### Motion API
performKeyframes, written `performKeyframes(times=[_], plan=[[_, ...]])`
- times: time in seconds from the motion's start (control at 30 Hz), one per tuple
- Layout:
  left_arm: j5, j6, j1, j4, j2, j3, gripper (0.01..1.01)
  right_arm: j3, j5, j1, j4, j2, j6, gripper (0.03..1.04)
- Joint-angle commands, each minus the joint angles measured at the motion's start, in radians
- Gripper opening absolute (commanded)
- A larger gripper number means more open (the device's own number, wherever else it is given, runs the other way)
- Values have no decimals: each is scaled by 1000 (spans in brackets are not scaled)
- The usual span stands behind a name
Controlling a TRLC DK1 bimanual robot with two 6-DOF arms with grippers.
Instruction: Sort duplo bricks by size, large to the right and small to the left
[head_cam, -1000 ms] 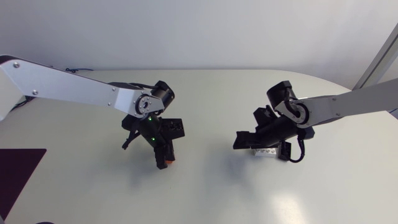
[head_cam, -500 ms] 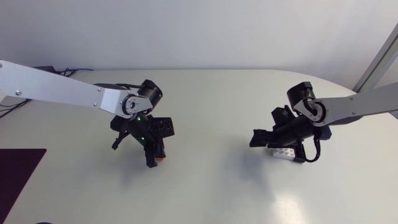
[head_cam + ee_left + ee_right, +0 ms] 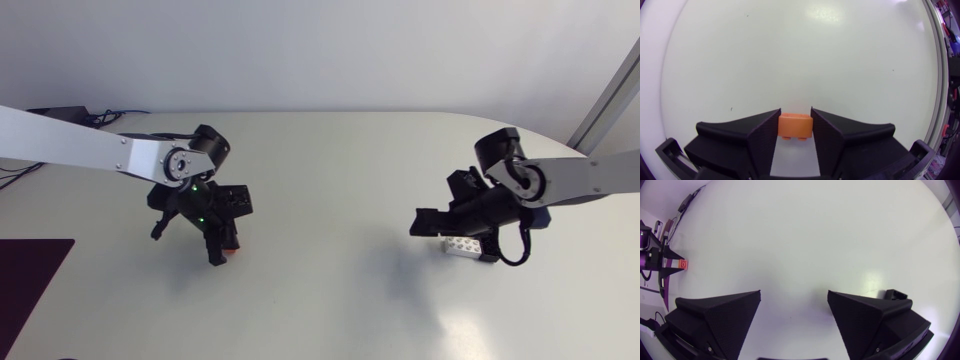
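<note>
From above, the left arm comes in over the table (image 3: 330,170) and its left gripper (image 3: 217,250) points down at the table's left half, with a bit of orange brick (image 3: 231,251) showing at its tip. How the fingers stand cannot be made out from there. The left wrist view settles it: the left gripper (image 3: 795,116) is clenched on the orange brick (image 3: 795,126), a black finger pressed to each of its two sides. Whether the brick rests on the table cannot be told. Well apart, on the table's right half, the right gripper (image 3: 443,226) sits just beside a white brick (image 3: 462,247) lying on the surface. That brick shows only from above. The right wrist view shows the right gripper (image 3: 794,297) released, its wedge fingers (image 3: 725,312) spread wide over bare tabletop, and the orange brick (image 3: 683,264) as a small speck at the far left edge.
</note>
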Motion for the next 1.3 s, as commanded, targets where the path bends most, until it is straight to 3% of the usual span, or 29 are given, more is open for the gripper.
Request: performKeyframes(times=[0.0,0.1,0.2,0.33,0.83,0.97,1.27], plan=[[-6,26,19,-5,-89,-31,359,-37,33,3,-19,-119,-12,979],[-6,24,22,-5,-185,-70,472,-60,68,9,-39,-239,-17,993],[-9,12,25,-4,-277,-113,711,-82,83,9,-77,-352,-24,993],[-22,-23,26,10,-425,-169,833,-134,102,4,-102,-496,-30,993],[-35,-126,-26,90,-527,-337,905,-210,135,9,-286,-805,-64,993],[-78,-126,-38,154,-460,-403,933,-227,135,9,-315,-854,-67,993],[-54,-120,-32,231,-216,-350,908,-229,135,-23,-350,-894,-96,993]])
